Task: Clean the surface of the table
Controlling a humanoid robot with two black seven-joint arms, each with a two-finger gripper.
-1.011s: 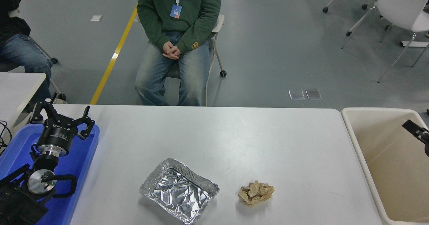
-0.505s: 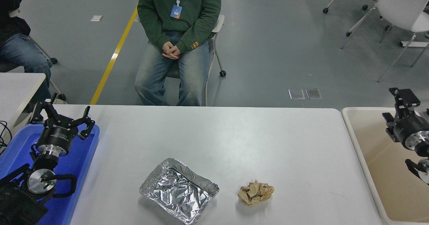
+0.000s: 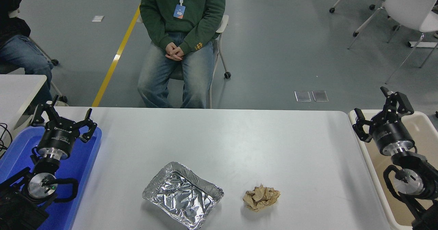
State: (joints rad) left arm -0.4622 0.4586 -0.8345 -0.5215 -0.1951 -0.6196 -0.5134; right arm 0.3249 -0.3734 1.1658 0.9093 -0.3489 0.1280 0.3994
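Cleanup had barely begun: a crumpled paper wad (image 3: 261,197) and foil tray (image 3: 183,200) lay on the counter (image 3: 219,137). Right gripper (image 3: 378,112) hovered wide-jawed over a beige bin (image 3: 424,127); left gripper (image 3: 63,115) sat parked, jaws wide, over a blue tray (image 3: 85,161).

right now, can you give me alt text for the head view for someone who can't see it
A large white-grey tabletop holds a crumpled rectangular foil tray and, to its right, a crumpled brown paper ball. The black left gripper sits open over a blue plastic tray; the black right gripper is open above a beige bin. A seated person in a green hoodie faces the table.
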